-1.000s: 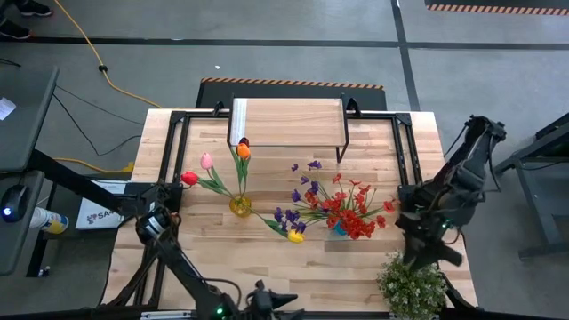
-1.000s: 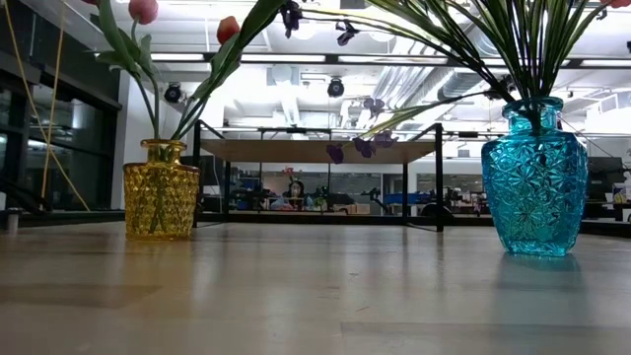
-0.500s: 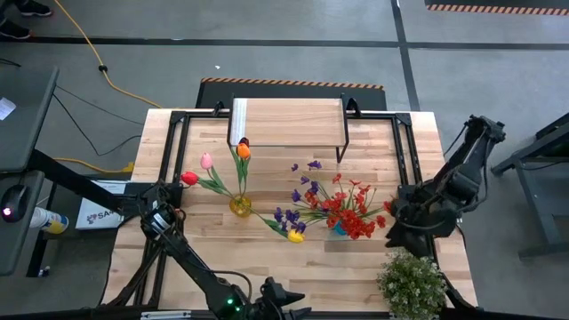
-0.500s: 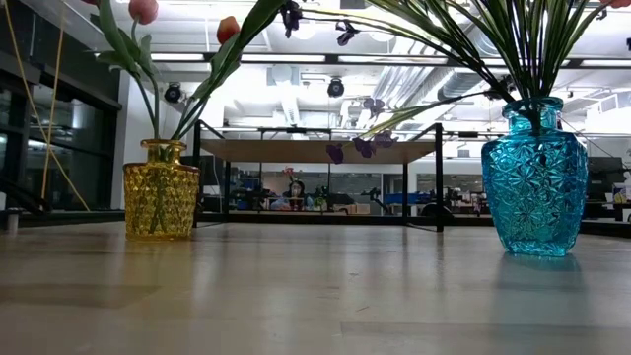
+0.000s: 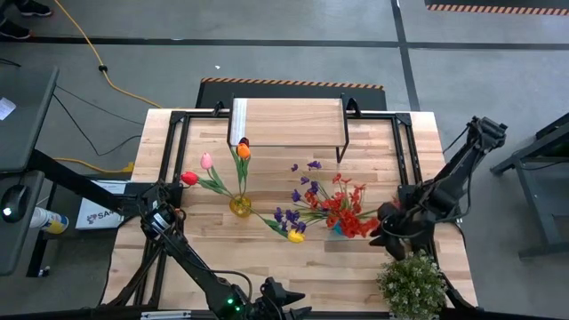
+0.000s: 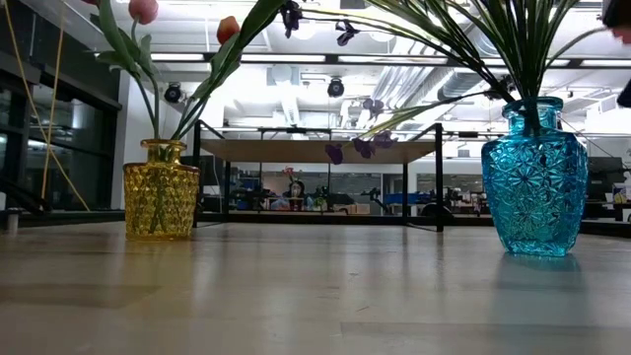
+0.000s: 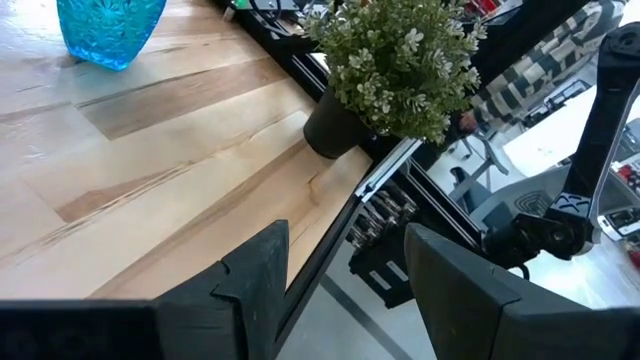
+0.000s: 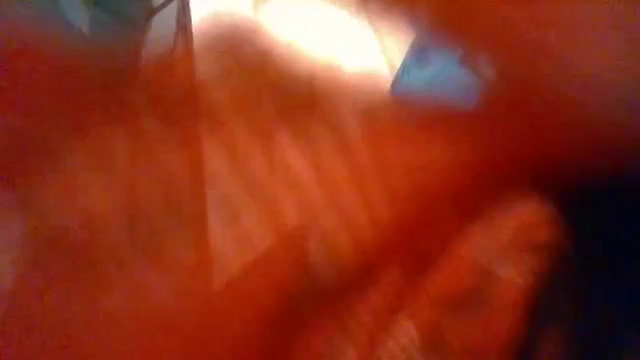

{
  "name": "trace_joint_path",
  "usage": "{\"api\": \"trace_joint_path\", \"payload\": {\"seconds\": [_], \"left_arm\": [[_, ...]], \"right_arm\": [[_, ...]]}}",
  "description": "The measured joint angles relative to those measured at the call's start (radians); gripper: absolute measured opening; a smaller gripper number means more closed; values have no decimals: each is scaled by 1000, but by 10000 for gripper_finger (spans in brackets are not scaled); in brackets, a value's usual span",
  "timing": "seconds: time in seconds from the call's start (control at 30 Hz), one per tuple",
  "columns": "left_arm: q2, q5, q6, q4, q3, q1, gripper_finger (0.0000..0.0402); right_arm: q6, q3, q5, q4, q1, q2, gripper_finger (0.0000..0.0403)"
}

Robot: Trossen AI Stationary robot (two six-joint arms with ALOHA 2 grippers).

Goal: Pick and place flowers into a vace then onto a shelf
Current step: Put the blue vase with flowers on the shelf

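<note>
A yellow vase (image 5: pixel 240 206) holds pink, red, orange and yellow tulips (image 5: pixel 206 161). A blue vase (image 5: pixel 338 228) holds red sprays (image 5: pixel 348 210) and purple sprays (image 5: pixel 302 188). Both vases stand on the tabletop, as the low view shows for the yellow vase (image 6: pixel 161 192) and the blue vase (image 6: pixel 535 177). The shelf (image 5: pixel 286 122) stands at the far edge. My right gripper (image 5: pixel 382 228) is at the right side of the red sprays, and its wrist view is filled with red blur. My left gripper (image 7: pixel 345 290) is open and empty at the table's near edge.
A bushy green potted plant (image 5: pixel 412 284) stands at the near right corner, just nearer than my right gripper; it also shows in the left wrist view (image 7: pixel 395 60). Black frame bars (image 5: pixel 404 151) run along the table's sides. Bare wood lies between the vases and the near edge.
My right gripper has gone toward the table's left and a little toward the far edge, away from the potted plant and up to the red sprays in the blue vase. The vases and flowers have stayed in place.
</note>
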Motion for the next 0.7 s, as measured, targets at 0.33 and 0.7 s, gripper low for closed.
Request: {"api": "trace_joint_path", "payload": {"seconds": [0.33, 0.7], "left_arm": [[0, -2, -9, 4, 0, 0, 232], [0, -1, -53, 4, 0, 0, 232]], "right_arm": [[-27, -219, 39, 297, -7, 0, 142], [-241, -336, 208, 647, -6, -1, 142]]}}
